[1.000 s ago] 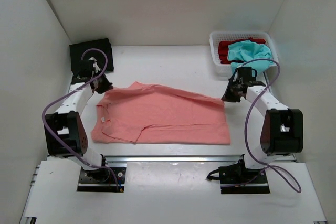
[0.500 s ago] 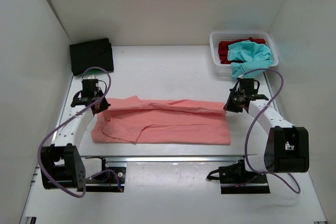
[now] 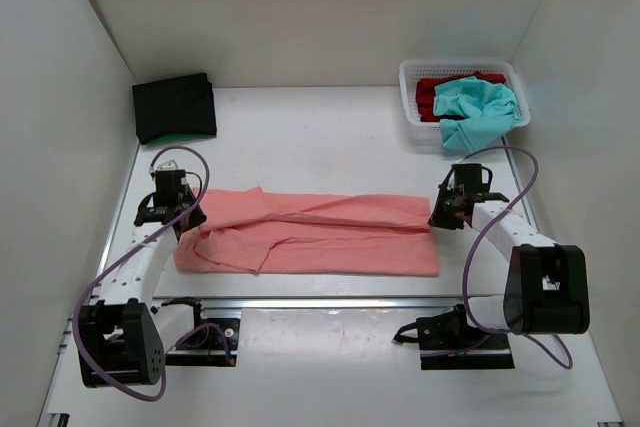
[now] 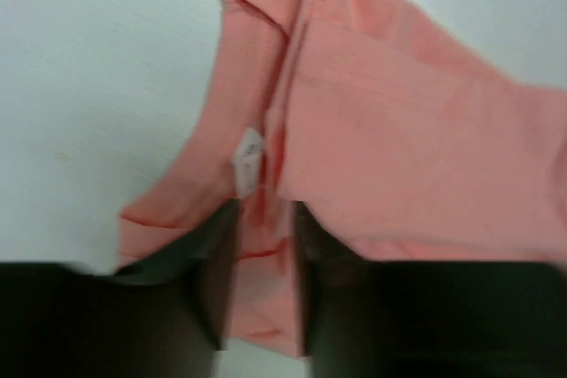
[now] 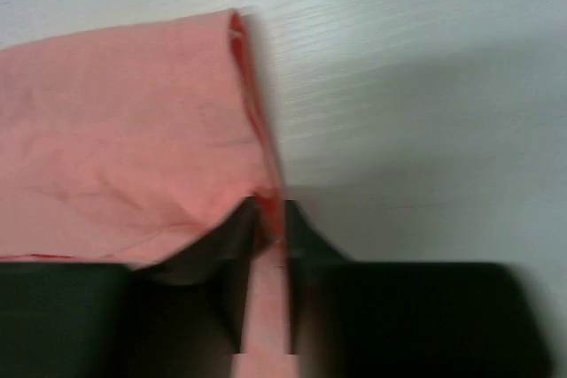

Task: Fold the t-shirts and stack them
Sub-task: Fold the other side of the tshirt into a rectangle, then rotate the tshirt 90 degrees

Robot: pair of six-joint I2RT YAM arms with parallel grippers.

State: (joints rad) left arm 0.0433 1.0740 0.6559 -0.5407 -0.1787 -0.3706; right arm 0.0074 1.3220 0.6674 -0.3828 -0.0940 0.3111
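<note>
A salmon-pink t-shirt [image 3: 320, 232] lies folded lengthwise in a long band across the table. My left gripper [image 3: 187, 219] is at its left end, near the collar with the white tag [image 4: 248, 158]. Its jaws stand apart over loose pink cloth [image 4: 399, 148], so the left gripper [image 4: 266, 219] is open. At the shirt's right end my right gripper [image 3: 440, 219] has its jaws slightly apart with the folded hem [image 5: 115, 130] running between them, so the right gripper [image 5: 268, 214] is open. A folded black t-shirt [image 3: 175, 107] sits far left. Teal [image 3: 478, 102] and red [image 3: 435, 89] t-shirts fill the basket.
The white mesh basket [image 3: 405, 87] stands at the far right corner. White walls close in the table on the left, back and right. A metal rail [image 3: 320, 302] runs along the near edge in front of the arm bases.
Both grippers drew the shirt's far edge toward the near side, folding it into a narrower band. Both jaws, shut on the cloth before, now stand apart.
</note>
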